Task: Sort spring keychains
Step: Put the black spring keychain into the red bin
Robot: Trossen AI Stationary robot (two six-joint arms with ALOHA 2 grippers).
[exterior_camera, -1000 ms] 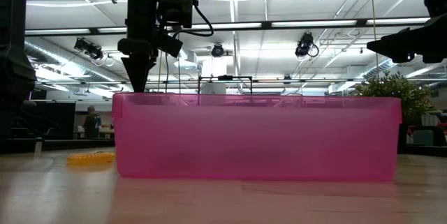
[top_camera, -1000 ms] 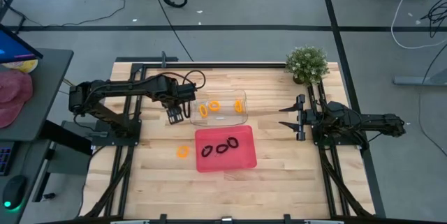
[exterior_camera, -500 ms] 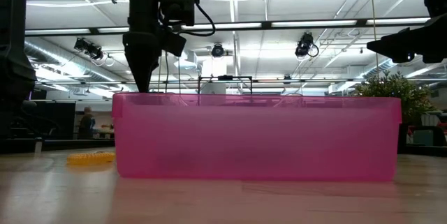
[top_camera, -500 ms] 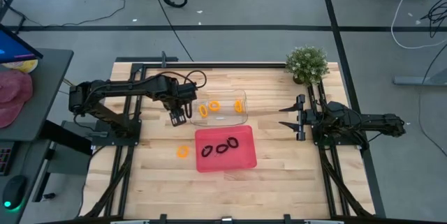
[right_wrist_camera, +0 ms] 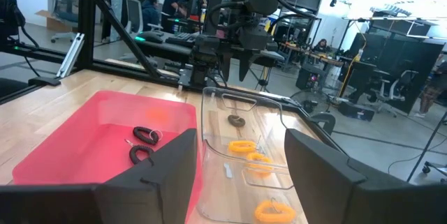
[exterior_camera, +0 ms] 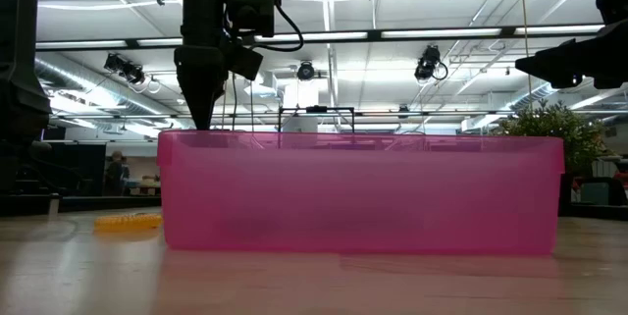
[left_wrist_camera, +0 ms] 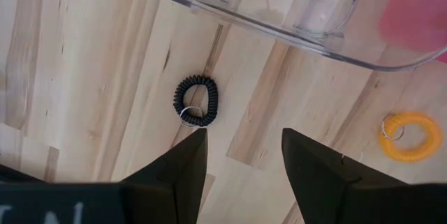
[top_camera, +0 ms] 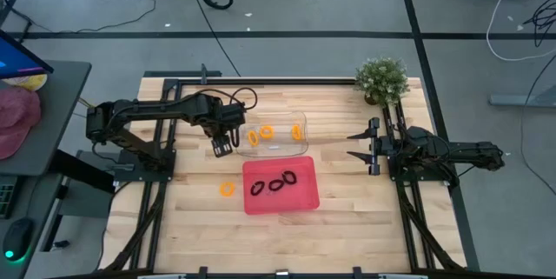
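**A:** Any writing to read? And where are the spring keychains?

**B:** Only some blurred white letters on the left wrist's housing, too cut off to read. A black keychain (left_wrist_camera: 196, 101), a tight coil with a small metal ring, lies on the bare wood just ahead of the left gripper (left_wrist_camera: 241, 155), near the clear tray (top_camera: 280, 146). Three orange keychains (top_camera: 266, 131) sit in that clear tray. Three black ones (top_camera: 276, 183) lie in the pink tray (top_camera: 304, 199), which is at six o'clock from the clear one and touching it.

**A:** Any others loose?

**B:** One orange keychain (top_camera: 228, 189) on the table (top_camera: 347, 218), at nine o'clock from the pink tray and apart from it.

**A:** How does the left arm stand?

**B:** It reaches in from the nine o'clock edge, wrist bent down, gripper pointing at the wood beside the clear tray's nine o'clock end. The jaws are spread and hold nothing; the black coil lies beyond the tips, untouched.

**A:** The right one?

**B:** The right gripper (top_camera: 362, 146) waits at three o'clock, level, well apart from the trays, fingers parted and empty. A potted plant (top_camera: 382, 80) stands at twelve o'clock from it
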